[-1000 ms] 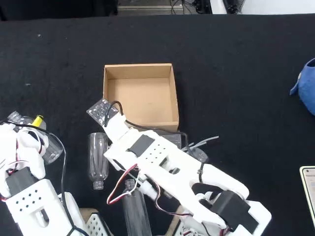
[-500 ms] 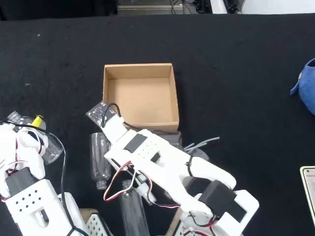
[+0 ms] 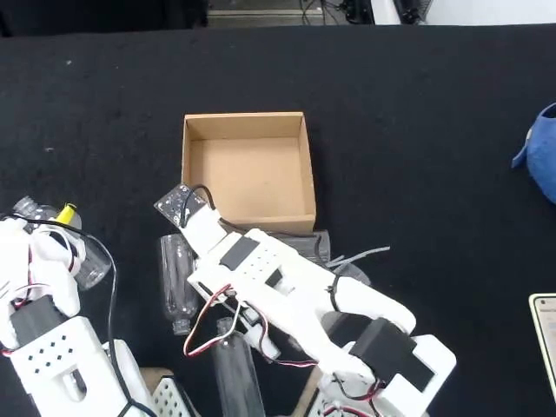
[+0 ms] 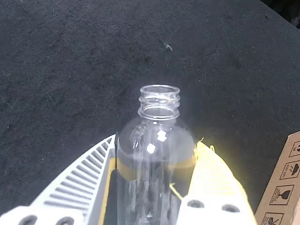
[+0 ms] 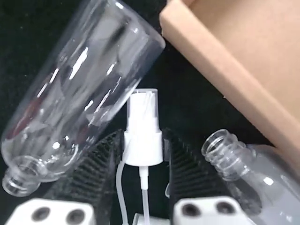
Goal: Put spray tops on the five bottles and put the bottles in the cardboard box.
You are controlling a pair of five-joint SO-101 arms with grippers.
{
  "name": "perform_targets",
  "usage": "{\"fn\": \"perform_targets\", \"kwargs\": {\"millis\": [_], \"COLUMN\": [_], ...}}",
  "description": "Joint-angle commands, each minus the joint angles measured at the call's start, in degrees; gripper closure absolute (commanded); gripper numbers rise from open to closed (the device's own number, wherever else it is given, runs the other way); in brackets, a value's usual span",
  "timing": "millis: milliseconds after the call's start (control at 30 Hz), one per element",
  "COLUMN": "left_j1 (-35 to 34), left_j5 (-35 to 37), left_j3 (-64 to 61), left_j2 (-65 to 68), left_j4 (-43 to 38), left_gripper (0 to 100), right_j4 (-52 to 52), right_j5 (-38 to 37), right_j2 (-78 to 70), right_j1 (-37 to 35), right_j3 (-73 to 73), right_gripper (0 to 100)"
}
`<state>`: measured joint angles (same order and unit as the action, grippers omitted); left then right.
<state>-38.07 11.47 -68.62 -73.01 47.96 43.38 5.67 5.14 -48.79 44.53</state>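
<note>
Here, a white spray top (image 5: 142, 137) sat clamped in the right claw (image 5: 143, 140), just beside a capless bottle (image 5: 79, 103) lying on the black tabletop (image 5: 28, 28), near the outer wall of the cardboard box (image 5: 220, 65). The left claw (image 4: 156, 143) was closed around a second bottle (image 4: 159, 112) with a bare neck, perhaps lifted off the tabletop, apart from the box

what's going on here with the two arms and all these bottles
Two robot arms are working on capping bottles. The left hand is shut on a clear plastic bottle whose threaded neck is bare. The right hand grips a white spray top just beside the open cardboard box, between two more uncapped clear bottles lying on the black table. Nothing is in the box yet.
</note>
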Motion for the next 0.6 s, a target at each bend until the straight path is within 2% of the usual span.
{"fn": "perform_targets", "kwargs": {"millis": [0,433,567], "left_j1": [-0.7,-0.7,-0.7], "left_j5": [0.2,0.2,0.2], "left_j3": [1.0,1.0,1.3], "left_j2": [-1.0,-1.0,-1.1], "left_j4": [-1.0,-1.2,-1.0], "left_gripper": [97,97,97], "right_j4": [3.3,11.2,12.7], "right_j5": [-0.4,-0.1,-0.3], "right_j2": [5.8,21.4,28.5], "right_j1": [1.0,1.2,5.1], "right_j3": [-2.8,-2.4,-2.2], "right_gripper": [94.2,93.8,93.8]}}
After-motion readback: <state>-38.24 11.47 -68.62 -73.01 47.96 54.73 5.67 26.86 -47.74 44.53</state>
